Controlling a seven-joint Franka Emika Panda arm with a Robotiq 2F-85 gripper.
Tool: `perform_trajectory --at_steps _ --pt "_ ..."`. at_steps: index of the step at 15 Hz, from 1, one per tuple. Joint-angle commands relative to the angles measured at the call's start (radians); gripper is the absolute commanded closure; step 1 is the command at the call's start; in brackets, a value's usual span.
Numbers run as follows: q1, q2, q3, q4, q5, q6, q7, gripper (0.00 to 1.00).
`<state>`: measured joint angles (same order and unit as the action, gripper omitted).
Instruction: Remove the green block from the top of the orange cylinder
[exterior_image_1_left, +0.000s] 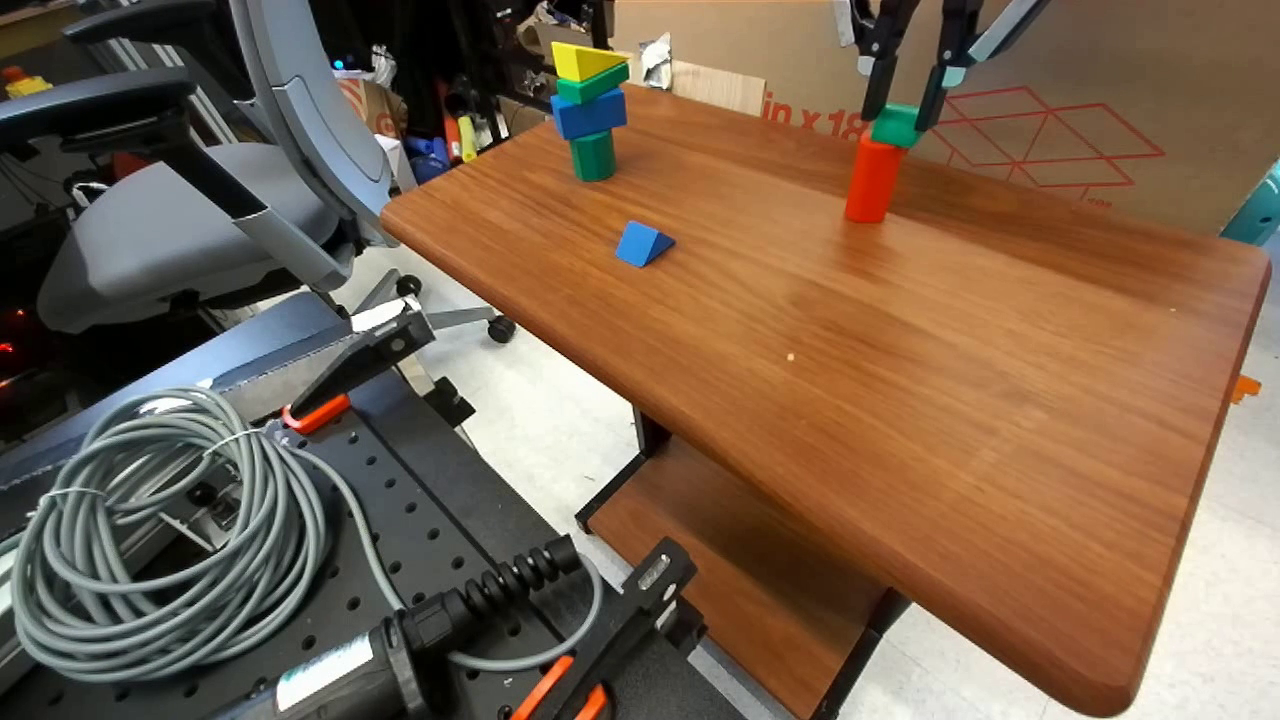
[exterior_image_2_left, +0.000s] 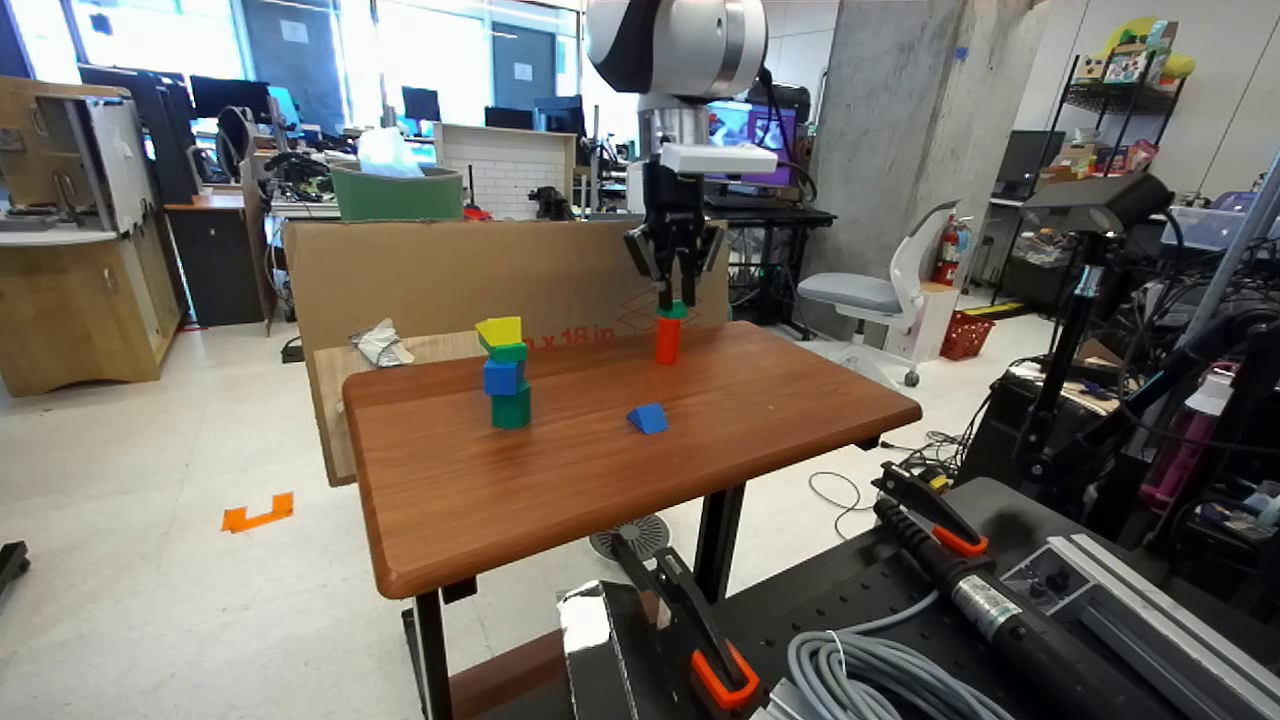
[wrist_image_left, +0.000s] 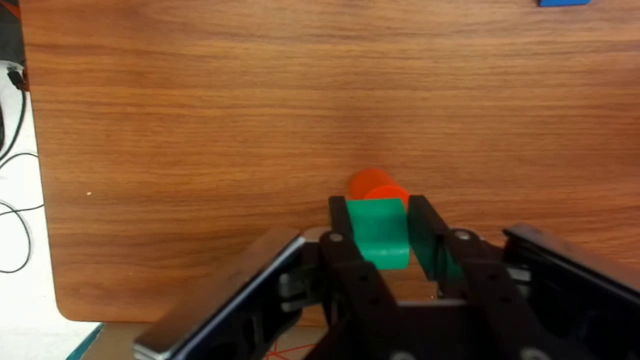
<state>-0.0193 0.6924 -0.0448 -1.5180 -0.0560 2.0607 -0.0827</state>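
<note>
The green block (exterior_image_1_left: 895, 128) is at the top of the upright orange cylinder (exterior_image_1_left: 872, 185), near the table's back edge. My gripper (exterior_image_1_left: 898, 115) points down from above, with one finger on each side of the block. In the wrist view the fingers (wrist_image_left: 377, 202) are closed to the block's width, with the green block (wrist_image_left: 381, 232) between them. The orange cylinder (wrist_image_left: 370, 181) shows just beyond the block, part of its top uncovered. The block (exterior_image_2_left: 677, 311) sits slightly off the cylinder's (exterior_image_2_left: 667, 342) middle. I cannot tell whether it still touches the cylinder.
A stack of blocks stands on the wooden table (exterior_image_1_left: 950, 350), with a yellow wedge (exterior_image_1_left: 585, 62) on top and a blue block (exterior_image_1_left: 590, 113) below. A loose blue wedge (exterior_image_1_left: 643, 244) lies nearer the middle. A cardboard sheet (exterior_image_1_left: 1050, 130) stands behind the table.
</note>
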Motion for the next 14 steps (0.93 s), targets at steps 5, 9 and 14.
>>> perform_trajectory --at_steps 5,9,14 --pt "-0.011 -0.069 0.004 -0.024 -0.009 -0.015 -0.003 0.92" --pt "-0.038 -0.096 -0.013 -0.026 0.001 -0.032 0.014 0.92" --pt "-0.089 -0.066 -0.042 0.003 0.012 -0.066 0.036 0.92"
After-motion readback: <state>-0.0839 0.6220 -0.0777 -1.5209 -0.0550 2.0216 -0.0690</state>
